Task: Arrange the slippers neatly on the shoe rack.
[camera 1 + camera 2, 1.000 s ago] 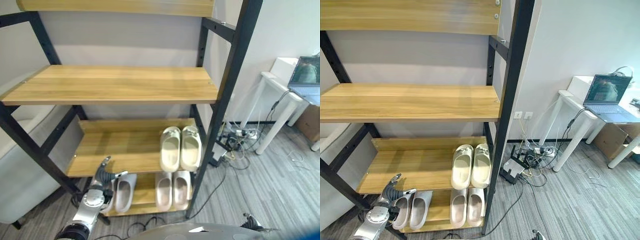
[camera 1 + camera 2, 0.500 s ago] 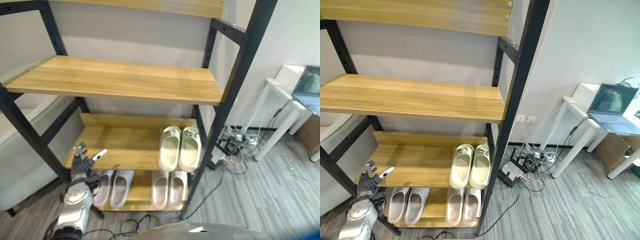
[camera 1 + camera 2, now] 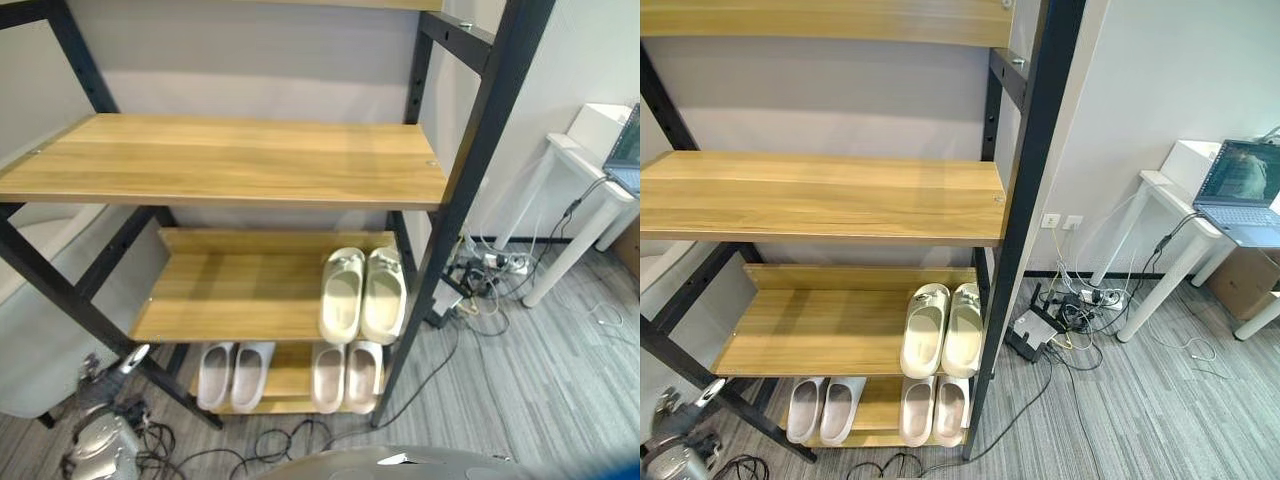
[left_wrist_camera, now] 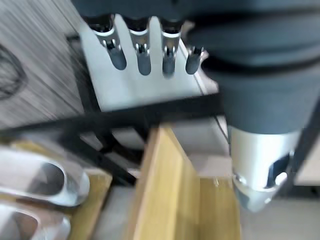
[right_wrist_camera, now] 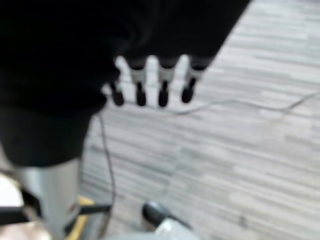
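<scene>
I have the left hand (image 3: 105, 440) low at the rack's front left corner, clear of the shelves, with its fingers (image 4: 142, 55) straight and relaxed and nothing in them. The right hand (image 5: 150, 80) hangs over the grey floor (image 5: 240, 165), its fingers also straight and empty.

The slippers are all on the shoe rack (image 3: 470, 170). I count six, in three pairs. A cream pair (image 3: 362, 293) sits on the middle shelf (image 3: 230, 290) at its right end, toes toward the wall, the two touching side by side. On the bottom shelf (image 3: 288, 372) a pale grey pair (image 3: 234, 374) lies at the left and an off-white pair (image 3: 346, 375) at the right, just under the cream ones. The wide upper shelf (image 3: 230, 160) carries nothing.

My judgement is that the arranging is essentially done, so the step in hand is to back away cleanly. To do that well I would draw the left hand straight away from the rack, minding the slanted black brace (image 3: 90, 310) beside it, and keep the fingers loose so they catch no slipper edge. If I touched anything more, it would be a light nudge to square the grey pair against its neighbours; from the head views they look parallel already, though the lower shelf is partly hidden by the one above
</scene>
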{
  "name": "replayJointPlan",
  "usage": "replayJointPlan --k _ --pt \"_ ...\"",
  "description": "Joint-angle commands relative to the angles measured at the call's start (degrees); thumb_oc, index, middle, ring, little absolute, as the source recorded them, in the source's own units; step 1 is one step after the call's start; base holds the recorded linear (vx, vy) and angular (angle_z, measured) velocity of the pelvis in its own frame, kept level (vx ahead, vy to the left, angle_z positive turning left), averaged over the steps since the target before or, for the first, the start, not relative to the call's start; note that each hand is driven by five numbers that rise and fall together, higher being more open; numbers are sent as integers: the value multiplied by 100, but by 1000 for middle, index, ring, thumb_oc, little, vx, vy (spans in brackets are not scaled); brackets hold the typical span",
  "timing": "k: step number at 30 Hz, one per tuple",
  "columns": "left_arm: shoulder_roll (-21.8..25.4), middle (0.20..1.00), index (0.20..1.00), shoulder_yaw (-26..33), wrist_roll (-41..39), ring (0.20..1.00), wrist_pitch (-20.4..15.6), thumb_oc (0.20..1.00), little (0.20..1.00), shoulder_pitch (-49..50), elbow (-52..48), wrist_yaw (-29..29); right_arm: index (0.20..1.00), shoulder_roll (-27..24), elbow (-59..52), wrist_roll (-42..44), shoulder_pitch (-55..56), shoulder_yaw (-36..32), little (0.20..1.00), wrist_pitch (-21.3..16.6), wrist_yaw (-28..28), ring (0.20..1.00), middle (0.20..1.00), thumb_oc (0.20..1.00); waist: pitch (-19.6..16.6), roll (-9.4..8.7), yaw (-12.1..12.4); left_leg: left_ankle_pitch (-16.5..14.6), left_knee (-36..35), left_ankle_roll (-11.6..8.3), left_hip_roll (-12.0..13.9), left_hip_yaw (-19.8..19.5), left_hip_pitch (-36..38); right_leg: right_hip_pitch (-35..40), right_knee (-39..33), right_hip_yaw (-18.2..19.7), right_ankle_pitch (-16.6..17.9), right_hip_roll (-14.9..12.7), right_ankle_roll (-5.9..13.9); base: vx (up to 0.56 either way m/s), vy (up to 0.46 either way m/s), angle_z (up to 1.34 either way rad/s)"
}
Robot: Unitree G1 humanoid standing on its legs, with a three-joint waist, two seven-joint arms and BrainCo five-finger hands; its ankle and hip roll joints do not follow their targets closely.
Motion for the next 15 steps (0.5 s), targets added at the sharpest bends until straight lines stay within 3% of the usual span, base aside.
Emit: replayJointPlan --k 1,6,10,15 --pt "662 1000 1000 193 159 1000 -149 1000 1000 -113 895 51 1000 -216 73 141 -141 -8 1000 -142 25 1000 1000 1000 -38 -18 -45 -144 865 119 -228 82 -614 -334 1180 -42 -939 -171 347 0 0 0" --pt "637 1000 1000 -176 974 1000 113 1000 1000 -105 2055 -142 1000 -365 145 171 -147 -13 1000 -247 52 1000 1000 1000 -34 -35 -86 -179 877 131 -234 129 -610 -347 1178 -15 -926 -192 354 4 9 -1" --pt "311 1000 1000 -693 1632 1000 392 1000 1000 -51 2642 -572 1000 -555 195 211 -175 -94 1000 -291 132 1000 1000 1000 -21 -73 -134 -226 931 155 -239 161 -618 -378 1176 21 -889 -204 364 -2 8 -1" --pt "149 1000 1000 -774 1673 1000 492 1000 1000 -75 2829 -656 1000 -750 209 251 -200 -214 1000 -282 259 1000 1000 1000 -25 -109 -152 -275 960 176 -260 225 -602 -388 1119 94 -807 -228 387 -12 34 -9"
